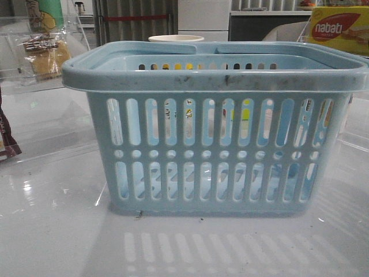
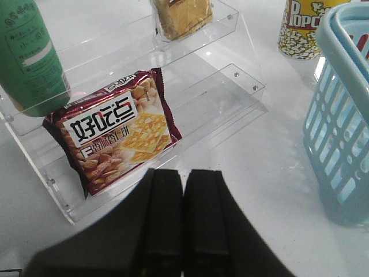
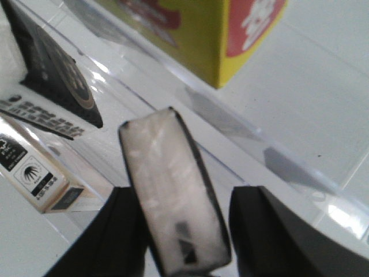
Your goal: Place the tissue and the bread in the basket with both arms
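Gleaming under overhead light, the white table (image 1: pixel 57 242) mirrors the basket's slots. Far left, the bread (image 1: pixel 47 56) sits on a clear acrylic shelf (image 2: pixel 242 86) above a brown-red biscuit packet (image 2: pixel 112 135) — the left gripper (image 2: pixel 183 190) hovers before that packet, fingers pressed together, holding nothing. The light-blue basket (image 1: pixel 213 72) stands mid-table. Behind it, a cabinet and a yellow nabati box (image 1: pixel 340 29). The right gripper (image 3: pixel 179 222) holds the tissue (image 3: pixel 173 196) — a dark-edged pack, white face showing — between its fingers.

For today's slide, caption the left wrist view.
Shut left gripper hovers before a brown-red biscuit packet on a clear shelf.
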You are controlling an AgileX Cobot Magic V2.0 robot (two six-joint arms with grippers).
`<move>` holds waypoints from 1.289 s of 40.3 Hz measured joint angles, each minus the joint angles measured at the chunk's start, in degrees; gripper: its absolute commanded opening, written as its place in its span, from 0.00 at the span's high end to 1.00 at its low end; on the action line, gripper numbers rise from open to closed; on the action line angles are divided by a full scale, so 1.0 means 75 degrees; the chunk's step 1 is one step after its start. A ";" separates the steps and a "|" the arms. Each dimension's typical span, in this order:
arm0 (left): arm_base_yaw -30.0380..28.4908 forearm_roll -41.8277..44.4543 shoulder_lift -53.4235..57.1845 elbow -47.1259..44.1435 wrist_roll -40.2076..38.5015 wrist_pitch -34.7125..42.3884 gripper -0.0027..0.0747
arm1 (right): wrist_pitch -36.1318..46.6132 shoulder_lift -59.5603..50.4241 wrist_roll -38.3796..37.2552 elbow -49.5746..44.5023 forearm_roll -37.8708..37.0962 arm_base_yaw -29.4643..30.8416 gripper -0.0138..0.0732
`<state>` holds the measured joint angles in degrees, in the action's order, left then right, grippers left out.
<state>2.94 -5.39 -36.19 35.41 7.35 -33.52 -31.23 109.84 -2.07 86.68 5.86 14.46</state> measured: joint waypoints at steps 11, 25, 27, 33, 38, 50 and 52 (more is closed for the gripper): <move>0.0000 0.0000 0.0000 0.0000 0.0000 0.0000 0.85 | 0.0000 -0.0298 0.0000 0.0014 0.0016 -0.0110 0.53; 0.0000 0.0000 0.0000 0.0000 0.0000 0.0000 0.85 | -0.0623 -0.1998 0.0000 0.0014 0.0016 -0.0880 0.53; 0.0000 0.0000 0.0000 0.0000 0.0000 0.0000 0.85 | -0.0754 -0.2258 0.0020 0.0014 0.0016 -0.1106 0.53; 0.0000 0.0000 0.0000 0.0000 0.0000 0.0000 0.85 | -0.1150 -0.3093 0.0451 0.0014 0.0016 -0.2018 0.53; 0.0000 0.0000 0.0000 0.0000 0.0000 0.0000 0.85 | -0.1351 -0.3493 0.0686 -0.0181 0.0016 -0.3038 0.53; 0.0000 0.0000 0.0000 0.0000 0.0000 0.0000 0.85 | -0.0924 -0.3391 0.0770 -0.1648 0.0047 -0.4918 0.53; 0.0000 0.0000 0.0000 0.0000 0.0000 0.0000 0.85 | -0.0732 -0.3264 0.0784 -0.1899 0.0096 -0.5080 0.52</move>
<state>2.94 -5.39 -36.19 35.41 7.35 -33.52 -36.72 85.36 3.81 72.44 6.58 -23.65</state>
